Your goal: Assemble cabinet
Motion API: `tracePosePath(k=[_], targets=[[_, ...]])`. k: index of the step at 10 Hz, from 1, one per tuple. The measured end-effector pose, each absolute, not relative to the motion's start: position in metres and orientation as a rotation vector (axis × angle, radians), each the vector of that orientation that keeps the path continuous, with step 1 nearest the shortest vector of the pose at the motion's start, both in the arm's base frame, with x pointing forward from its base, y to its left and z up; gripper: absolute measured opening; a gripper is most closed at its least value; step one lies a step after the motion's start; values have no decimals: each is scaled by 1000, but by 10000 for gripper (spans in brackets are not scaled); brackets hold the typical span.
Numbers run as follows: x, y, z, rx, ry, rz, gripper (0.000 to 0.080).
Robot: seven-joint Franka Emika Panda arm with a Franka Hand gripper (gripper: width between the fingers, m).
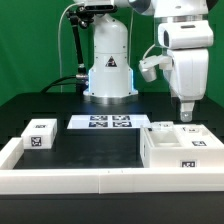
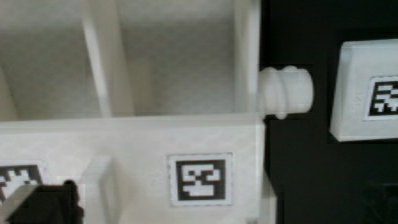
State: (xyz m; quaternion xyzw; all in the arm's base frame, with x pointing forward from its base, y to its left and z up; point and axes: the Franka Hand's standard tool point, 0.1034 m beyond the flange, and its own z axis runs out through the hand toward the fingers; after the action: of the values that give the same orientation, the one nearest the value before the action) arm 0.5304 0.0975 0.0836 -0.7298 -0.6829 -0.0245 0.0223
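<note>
Gripper (image 1: 186, 116): yours hangs just over the large white plastic cabinet body (image 1: 186, 148)
Fingers (image 2: 45, 205): released

In the exterior view the gripper (image 1: 186, 116) ends just above the cabinet (image 1: 178, 150); its jaws are too small to tell if they stand apart or together. The arm (image 1: 185, 50) above the cabinet is cut off by the picture's edge. In the wrist view the cabinet (image 2: 178, 140) runs out of the picture, one tag (image 2: 15, 184) on it is cut in half, and a dark finger (image 2: 47, 205) before it is blurred. The small white block (image 2: 366, 95) beside the cabinet is cut too.
</note>
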Motion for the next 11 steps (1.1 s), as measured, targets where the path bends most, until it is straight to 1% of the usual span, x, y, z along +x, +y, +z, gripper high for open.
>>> tracePosePath(k=[1, 3, 5, 6, 9, 11], targets=[[517, 97, 84, -2283, -2105, -88, 796], [476, 96, 83, -2307, -2089, -64, 796], [444, 98, 77, -2281, -2102, -16, 796], [437, 99, 74, -2289, -2091, -20, 796], [437, 98, 72, -2290, -2086, -18, 796], [428, 100, 60, -2283, -2079, -36, 796]])
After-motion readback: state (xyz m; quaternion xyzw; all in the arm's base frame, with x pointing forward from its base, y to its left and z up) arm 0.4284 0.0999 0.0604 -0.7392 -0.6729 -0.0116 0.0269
